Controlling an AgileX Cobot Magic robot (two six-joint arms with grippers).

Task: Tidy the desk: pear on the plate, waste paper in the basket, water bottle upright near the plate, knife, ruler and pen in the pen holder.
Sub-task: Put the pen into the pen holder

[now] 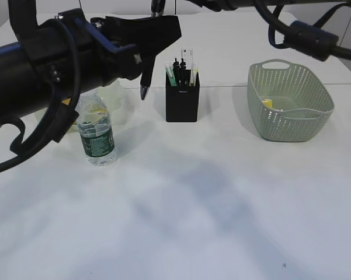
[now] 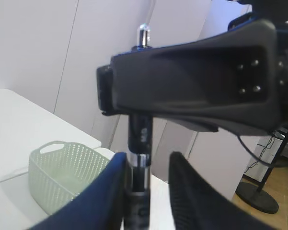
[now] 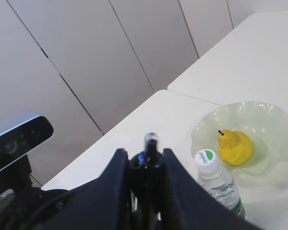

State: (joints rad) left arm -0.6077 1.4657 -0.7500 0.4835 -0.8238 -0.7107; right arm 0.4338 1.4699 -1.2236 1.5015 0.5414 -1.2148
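Note:
A black pen with silver bands stands upright between my left gripper's jaws. It rests against the left finger, and a gap shows beside the right finger, so this gripper is open. My right gripper is shut on the same pen, and its black body crosses the pen in the left wrist view. In the exterior view the pen's tip hangs left of the black pen holder. The yellow pear lies on the glass plate. The water bottle stands upright beside the plate.
The pen holder has several long items in it, among them a clear ruler. A green mesh basket at the right holds a yellowish scrap. My left arm fills the left of the exterior view, above the bottle.

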